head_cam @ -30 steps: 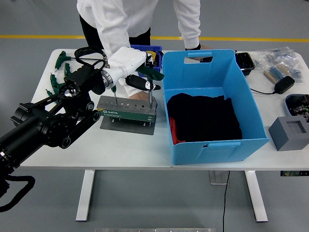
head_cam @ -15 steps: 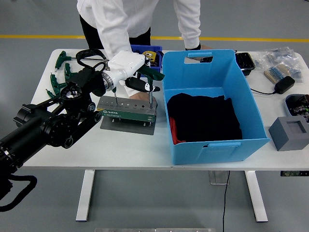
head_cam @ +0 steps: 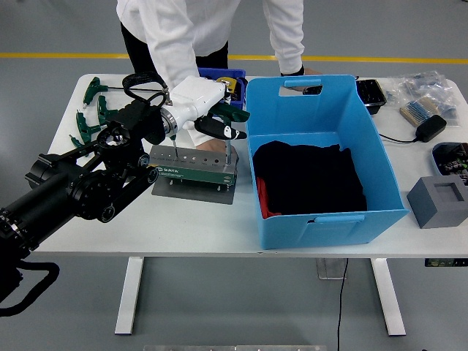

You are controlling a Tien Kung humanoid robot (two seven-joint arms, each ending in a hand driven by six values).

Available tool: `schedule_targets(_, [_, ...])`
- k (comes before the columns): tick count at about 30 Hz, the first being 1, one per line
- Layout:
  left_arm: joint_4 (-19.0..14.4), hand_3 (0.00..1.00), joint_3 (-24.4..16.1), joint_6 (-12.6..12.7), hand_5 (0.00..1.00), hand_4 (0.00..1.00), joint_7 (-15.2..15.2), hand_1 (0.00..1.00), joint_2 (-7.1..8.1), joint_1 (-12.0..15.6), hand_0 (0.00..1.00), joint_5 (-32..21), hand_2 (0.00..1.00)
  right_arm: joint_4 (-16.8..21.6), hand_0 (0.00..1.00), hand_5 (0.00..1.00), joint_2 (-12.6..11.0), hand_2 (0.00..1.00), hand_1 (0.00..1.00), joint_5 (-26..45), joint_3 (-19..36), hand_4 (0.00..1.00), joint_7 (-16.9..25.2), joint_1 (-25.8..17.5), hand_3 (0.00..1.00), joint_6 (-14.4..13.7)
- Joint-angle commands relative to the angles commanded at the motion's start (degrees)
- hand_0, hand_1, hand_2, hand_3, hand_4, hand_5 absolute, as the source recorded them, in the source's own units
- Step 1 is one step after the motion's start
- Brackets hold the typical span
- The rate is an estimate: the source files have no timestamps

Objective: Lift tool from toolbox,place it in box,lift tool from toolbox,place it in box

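The toolbox is a grey-green tool rack [head_cam: 194,170] on the table's left half. One green T-handle tool [head_cam: 232,115] stands in the rack's right end, its shaft [head_cam: 227,151] down in a hole. My left hand [head_cam: 221,126], white with black fingers, is curled around this handle from the left. A second thin tool shaft [head_cam: 174,145] stands near the rack's left end. The big blue box [head_cam: 322,219] stands just right of the rack, with black cloth [head_cam: 307,178] in its bottom. A person's hand [head_cam: 210,145] rests at the rack's far side, mostly hidden behind my hand.
Several green T-handle tools [head_cam: 89,121] lie at the table's far left. A small blue bin [head_cam: 228,77] stands behind the rack. The person's other hand [head_cam: 306,72] is at the box's far rim. A grey block [head_cam: 439,193], a black adapter [head_cam: 430,128] and bags [head_cam: 428,84] lie at the right.
My left arm and hand have shifted slightly right and up, closing on the green T-handle. The tool's shaft still stands in the rack.
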Motion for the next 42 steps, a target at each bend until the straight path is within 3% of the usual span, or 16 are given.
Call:
schedule_targets(11, [0.8,0.274,0.4,0.5,0.743,0.998,0.1,0.12,-0.36,-0.4,0.266,-0.8,0.162,0.0,0.638,0.702,-0.1,0.698,0.616,0.2,-0.5,0.844,0.1,0.1,0.582,0.0])
schedule_targets(12, [0.8,0.221,0.4,0.5,0.746,0.998,0.1,0.076,-0.38,-0.5,0.211,-0.9,0.127,0.0,0.638,0.702,-0.1,0.698,0.616,0.2,-0.5,0.843,0.0,0.1,0.582,0.0])
schedule_targets(23, [1.3,0.183,0.5,0.1,0.746,0.998,0.2,0.054,-0.62,-0.9,0.196,-1.8,0.103,0.0,0.637,0.701,-0.1,0.698,0.616,-0.3,-0.3,0.843,-0.1,0.2,0.582,0.1])
schedule_targets(24, [1.3,0.137,0.5,0.2,0.746,0.998,0.2,0.027,-0.64,-0.9,0.175,-1.9,0.078,0.0,0.638,0.701,-0.1,0.698,0.616,-0.2,-0.4,0.843,-0.1,0.2,0.582,0.1])
schedule_targets(42, [1.1,0.061,0.5,2.8,0.761,0.998,-1.2,0.002,-0.36,-1.2,0.148,-3.5,0.025,0.0,0.638,0.701,-0.1,0.698,0.616,-0.4,-0.1,0.844,0.0,0.1,0.582,0.0])
